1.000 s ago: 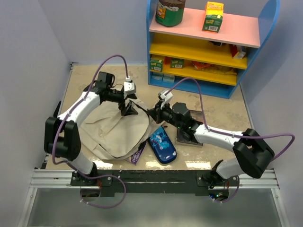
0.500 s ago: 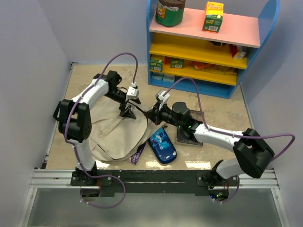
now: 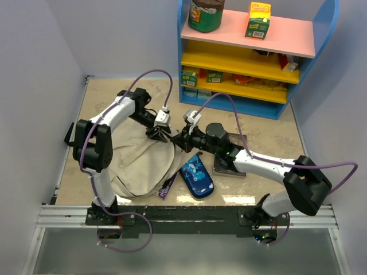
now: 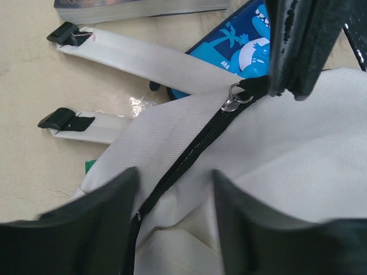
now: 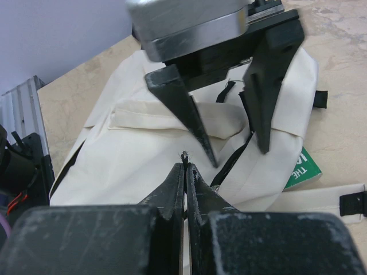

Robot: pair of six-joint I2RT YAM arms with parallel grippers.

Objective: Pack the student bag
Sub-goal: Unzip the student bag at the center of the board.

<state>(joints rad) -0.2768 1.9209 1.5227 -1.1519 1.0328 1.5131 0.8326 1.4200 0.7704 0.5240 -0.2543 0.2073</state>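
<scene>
- Book with a green and purple cover (image 3: 167, 186): at the near right corner of the student bag (image 3: 137, 163), partly tucked under its edge
- Blue pencil case (image 3: 196, 175), printed with cartoon figures: flat on the table just right of the student bag, touching or almost touching its right edge
- Student bag: beige canvas, lying flat and slack on the table left of centre; two flat straps (image 4: 143, 54) with black buckles (image 4: 62, 33) trail off its right side
- Zip (image 4: 183, 157): a black line across the bag's upper right part, closed along the stretch that shows
- Right gripper (image 5: 184, 163): at the bag's far right edge, fingers pressed together, pinching the black zip tab (image 4: 255, 87) beside a small metal ring
- Left gripper (image 5: 238, 156): over the same part of the bag, facing the right one, fingers spread to either side of the zip, nothing between them
- Shelf unit (image 3: 252, 34), blue with pink and yellow boards: well beyond the bag, to its far right; a dark jar (image 3: 205, 14) and a yellow and green carton (image 3: 258, 20) stand on top
</scene>
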